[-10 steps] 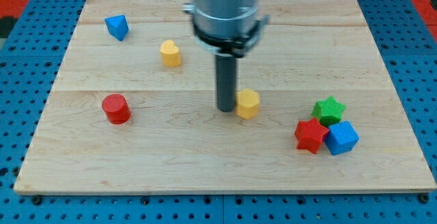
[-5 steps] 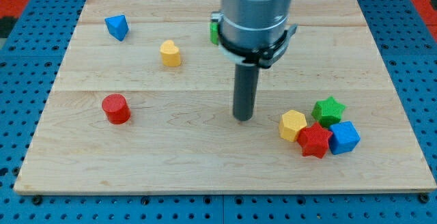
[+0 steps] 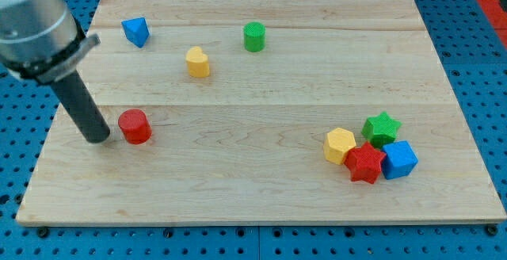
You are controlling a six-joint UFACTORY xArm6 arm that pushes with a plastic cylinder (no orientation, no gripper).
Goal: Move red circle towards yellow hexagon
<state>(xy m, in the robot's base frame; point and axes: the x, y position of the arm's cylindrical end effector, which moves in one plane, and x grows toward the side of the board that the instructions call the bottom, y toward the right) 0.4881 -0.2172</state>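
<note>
The camera view is filled mostly by a pale wooden board [image 3: 261,181], laid on a blue perforated table [image 3: 475,70]. The arm's grey body [image 3: 32,14] is seen at the view's top left, and from it the dark rod [image 3: 83,105] is slanted down to the board. No gripper is carried; the rod ends in my tip [image 3: 98,138], which is set just beside the red circle [image 3: 135,126], on that block's left in the view; whether they touch cannot be told. The red circle is placed near the board's left edge. Well apart from it, toward the view's right, the yellow hexagon [image 3: 339,145] is found touching the red star [image 3: 365,164]. The blue cube [image 3: 398,158] and the green star [image 3: 382,127] are packed against that star. Toward the view's top are seen a green cylinder [image 3: 253,36], a yellow block [image 3: 197,62] of rounded shape, and a blue triangular block [image 3: 135,31].
</note>
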